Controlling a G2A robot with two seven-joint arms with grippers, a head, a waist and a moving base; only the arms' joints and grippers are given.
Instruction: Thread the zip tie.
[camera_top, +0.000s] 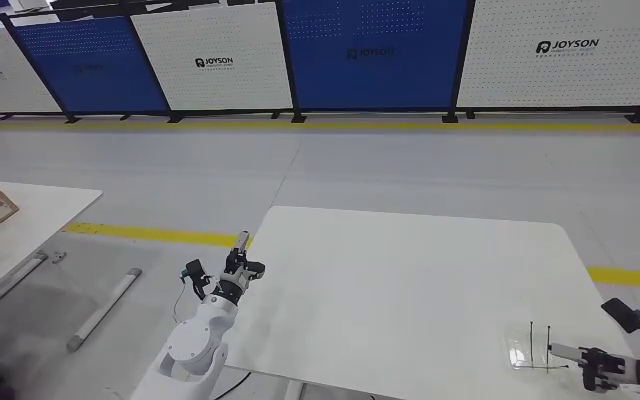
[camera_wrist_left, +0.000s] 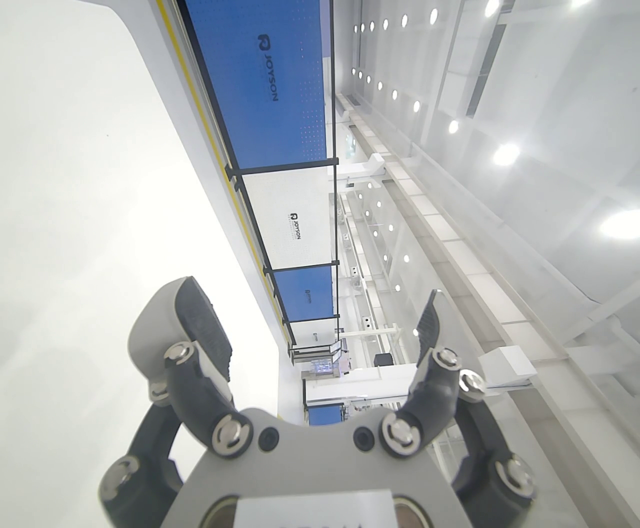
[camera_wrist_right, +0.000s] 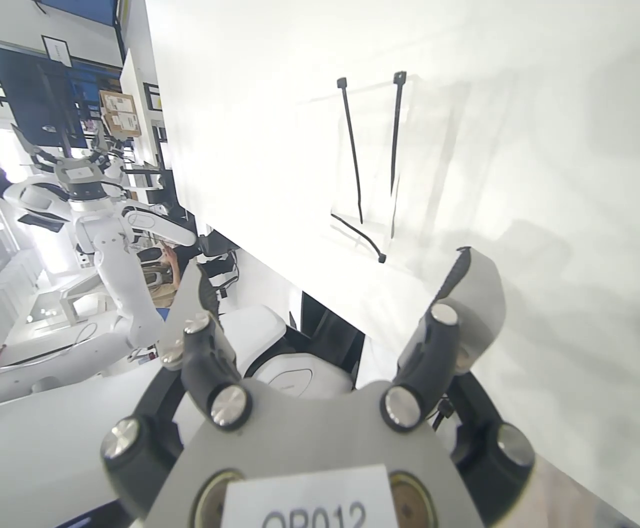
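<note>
A white table (camera_top: 400, 290) is seen from above. The left gripper (camera_wrist_left: 310, 300) is held at the table's left edge, its fingers spread apart with nothing between them. The right gripper (camera_wrist_right: 327, 265) is held at the near right corner, likewise spread wide and empty, near the ties but apart from them. A clear sheet (camera_wrist_right: 430, 150) is laid by that corner. Three black zip ties (camera_wrist_right: 352, 150) are found on it: two are laid nearly parallel, and the third tie (camera_wrist_right: 358, 236) is laid crosswise just beside their tail ends. None is threaded.
</note>
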